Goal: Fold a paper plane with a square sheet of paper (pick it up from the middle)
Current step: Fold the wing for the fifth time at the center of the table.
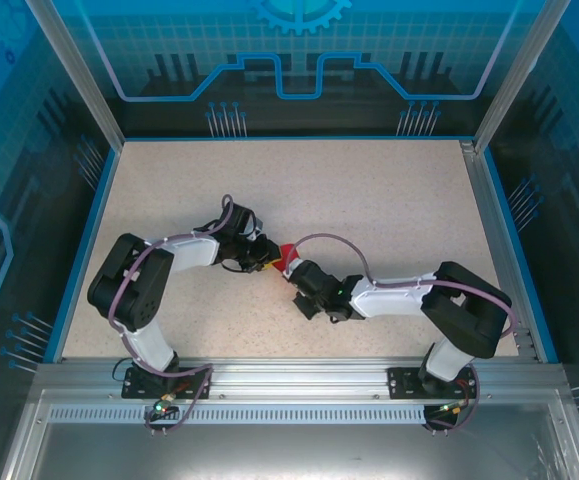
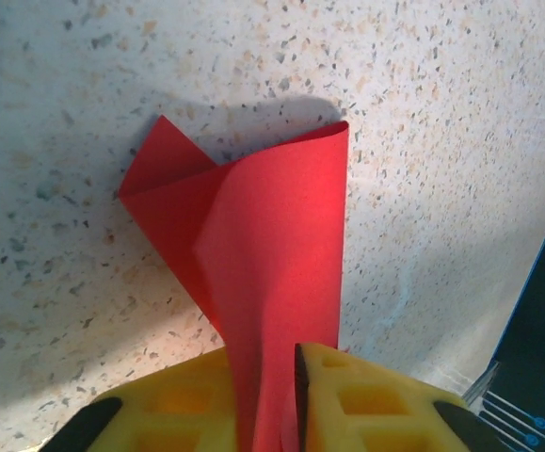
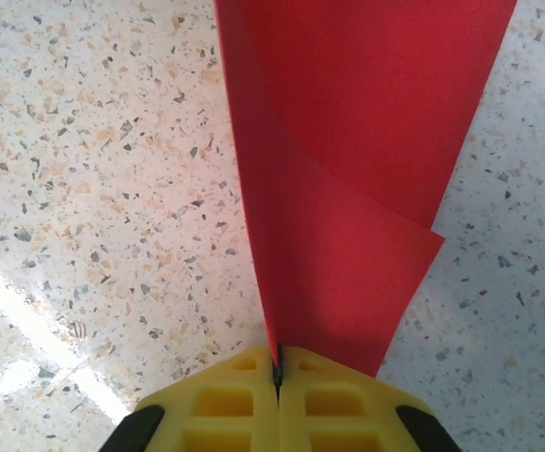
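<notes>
- Top external view: both arms reach inward and meet near the middle of the speckled table [image 1: 389, 190]. The left gripper [image 1: 265, 258] and right gripper [image 1: 296, 274] face each other, close together.
- Same view: the square sheet of paper [image 1: 287, 256] shows as a small red patch between the two grippers, partly hidden by them.
- Left wrist view: the left gripper [image 2: 270, 377] has its jaws slightly open around the paper [image 2: 272, 245]. The sheet runs out from between the yellow fingers [image 2: 173, 400], widening away from them. It is bent over on itself, with a pointed corner out to the left, and it casts a shadow on the tabletop.
- Right wrist view: the right gripper [image 3: 277, 363] has its jaws pressed together on the paper [image 3: 347, 141], no gap visible between the fingers [image 3: 220, 400]. Two overlapping red layers fan up from the seam.
- Whether the sheet's far edge touches the table: cannot tell.
</notes>
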Robot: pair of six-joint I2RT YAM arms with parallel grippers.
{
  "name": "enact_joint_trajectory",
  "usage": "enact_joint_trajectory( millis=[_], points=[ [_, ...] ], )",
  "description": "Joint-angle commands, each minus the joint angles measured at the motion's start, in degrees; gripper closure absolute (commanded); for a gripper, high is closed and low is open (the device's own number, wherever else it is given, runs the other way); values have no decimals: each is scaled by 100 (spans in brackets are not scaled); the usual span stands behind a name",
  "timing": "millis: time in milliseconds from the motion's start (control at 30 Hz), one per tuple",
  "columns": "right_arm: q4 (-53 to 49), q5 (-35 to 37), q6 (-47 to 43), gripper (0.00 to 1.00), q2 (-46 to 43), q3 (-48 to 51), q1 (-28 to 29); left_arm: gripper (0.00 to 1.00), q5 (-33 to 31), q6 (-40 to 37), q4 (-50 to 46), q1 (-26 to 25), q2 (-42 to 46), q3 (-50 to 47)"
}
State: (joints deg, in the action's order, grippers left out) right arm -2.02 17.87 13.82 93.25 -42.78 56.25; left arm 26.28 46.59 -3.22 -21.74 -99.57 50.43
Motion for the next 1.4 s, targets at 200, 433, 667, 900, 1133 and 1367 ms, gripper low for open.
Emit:
enact_joint_trajectory(
  millis=[200,433,667,900,1133,1367],
  points=[
    [743,-2026,387,99,-435,507,-870,61,-771,-256,-697,187,1104,-160],
    [1187,-2810,613,99,-314,720,-1271,58,-845,-301,-685,196,1503,-433],
    [1708,-3430,954,99,-82,872,-1536,60,-620,-264,-445,198,1592,-683],
    [2211,-4047,1376,99,166,1008,-1856,63,-367,-242,-133,179,1593,-890],
    [2819,-4905,1773,99,489,1089,-2189,64,-161,-240,281,92,1642,-1091],
    [3096,-5386,2183,99,775,1047,-2436,62,148,-117,1246,-257,1451,-1220]
  ],
)
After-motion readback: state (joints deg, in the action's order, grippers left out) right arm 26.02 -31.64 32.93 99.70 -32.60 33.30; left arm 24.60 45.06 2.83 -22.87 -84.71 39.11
